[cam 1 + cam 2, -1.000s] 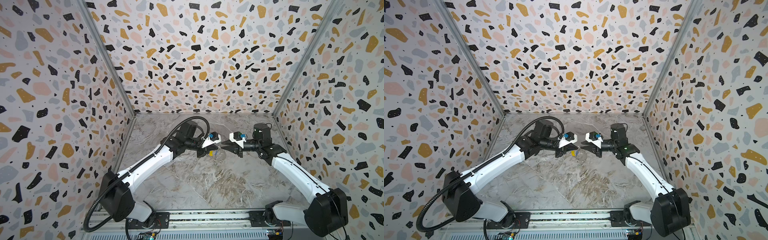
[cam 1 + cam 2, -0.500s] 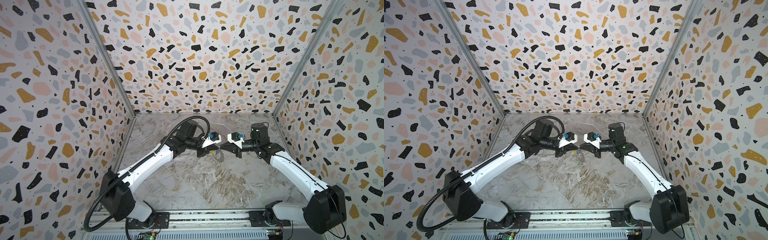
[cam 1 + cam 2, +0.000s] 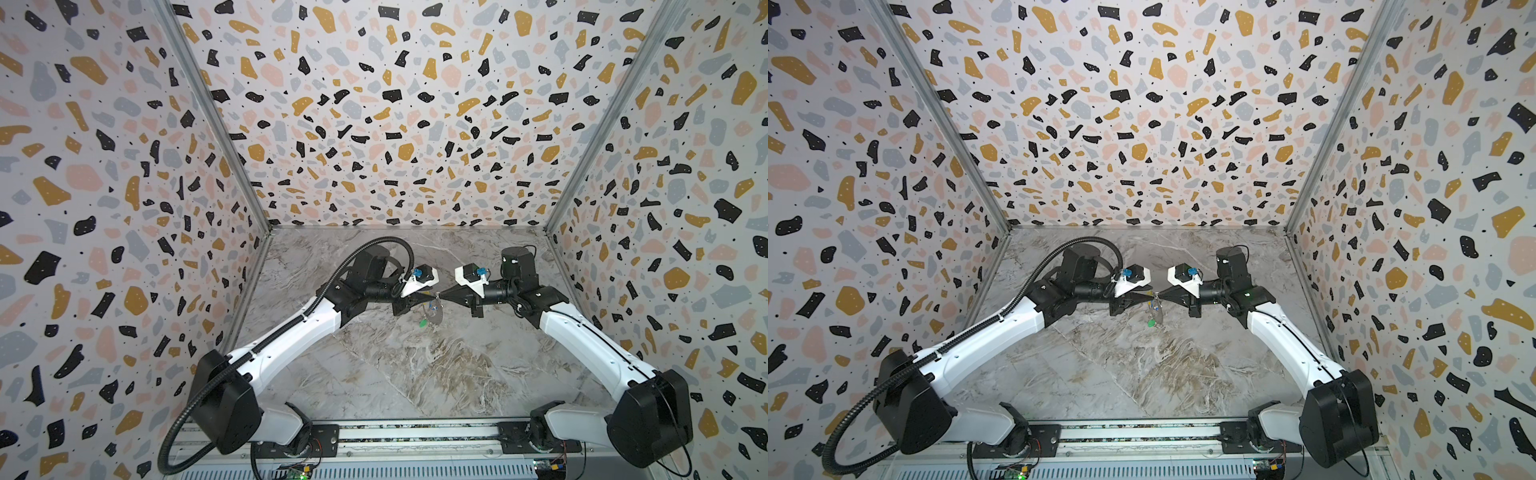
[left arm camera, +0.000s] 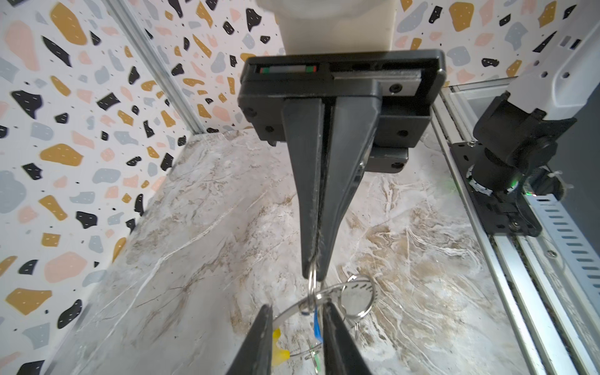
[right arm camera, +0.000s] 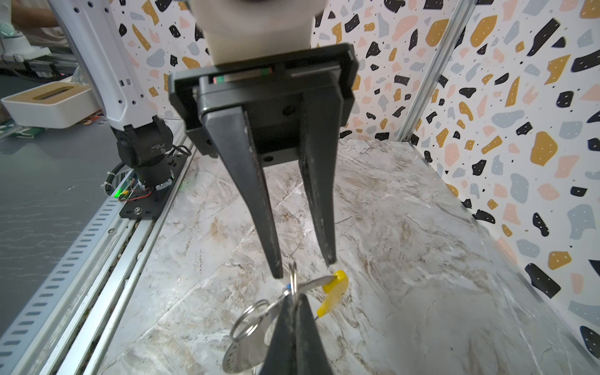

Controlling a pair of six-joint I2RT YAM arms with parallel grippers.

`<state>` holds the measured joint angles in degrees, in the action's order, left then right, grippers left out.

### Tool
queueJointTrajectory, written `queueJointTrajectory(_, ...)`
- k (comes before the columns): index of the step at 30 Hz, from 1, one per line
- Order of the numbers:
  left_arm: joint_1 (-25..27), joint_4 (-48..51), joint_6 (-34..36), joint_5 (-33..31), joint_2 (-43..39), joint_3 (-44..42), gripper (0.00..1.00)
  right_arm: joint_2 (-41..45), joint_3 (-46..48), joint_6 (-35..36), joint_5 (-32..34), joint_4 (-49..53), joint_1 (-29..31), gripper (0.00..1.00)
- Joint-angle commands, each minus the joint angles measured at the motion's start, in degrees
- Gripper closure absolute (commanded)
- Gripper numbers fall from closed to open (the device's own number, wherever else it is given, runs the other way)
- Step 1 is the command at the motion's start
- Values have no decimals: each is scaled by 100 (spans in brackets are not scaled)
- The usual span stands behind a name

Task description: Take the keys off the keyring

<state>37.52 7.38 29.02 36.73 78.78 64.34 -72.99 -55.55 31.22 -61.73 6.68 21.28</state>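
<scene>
Grey-brown veined marble-look tabletop [image 3: 395, 374]

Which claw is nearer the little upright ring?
Right. The right gripper is shut on the small ring; the left gripper is open, its fingers just beside it.

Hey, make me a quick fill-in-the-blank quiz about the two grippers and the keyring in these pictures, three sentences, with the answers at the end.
1. The sleeve over one short arc of the keyring is coloured ____.
2. The left gripper has its jaws ____, with nothing clamped between them.
3. The right gripper is ____ on a small silver ring at its very tips.

Missing words: yellow; open; shut.
</scene>
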Motion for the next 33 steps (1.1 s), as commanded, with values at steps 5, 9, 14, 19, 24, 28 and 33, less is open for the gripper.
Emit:
queueJointTrajectory(5, -26, -1704, -1011, -248, -428, -716, 77, 153, 334, -946, -298, -1066, 26, 100)
queueJointTrajectory(9, -25, -1640, -1109, -434, -495, -975, 82, 142, 387, -1066, -295, -1234, 26, 100)
queueJointTrajectory(14, -25, -1741, -1243, -517, -462, -1227, 80, 137, 451, -1239, -291, -1447, 26, 100)
queueJointTrajectory(19, -26, -2118, -1487, -415, -309, -1326, 73, 126, 475, -1386, -289, -1592, 25, 100)
queueJointTrajectory(24, -25, -2466, -1592, -289, -132, -1328, 67, 170, 507, -1590, -210, -1762, 26, 100)
queueJointTrajectory(28, 22, -2728, -1610, -305, -73, -1411, 61, 216, 580, -1656, -106, -1880, 50, 100)
queueJointTrajectory(33, 63, -3156, -1705, -448, -178, -1588, 59, 184, 607, -1712, -102, -1960, 79, 100)
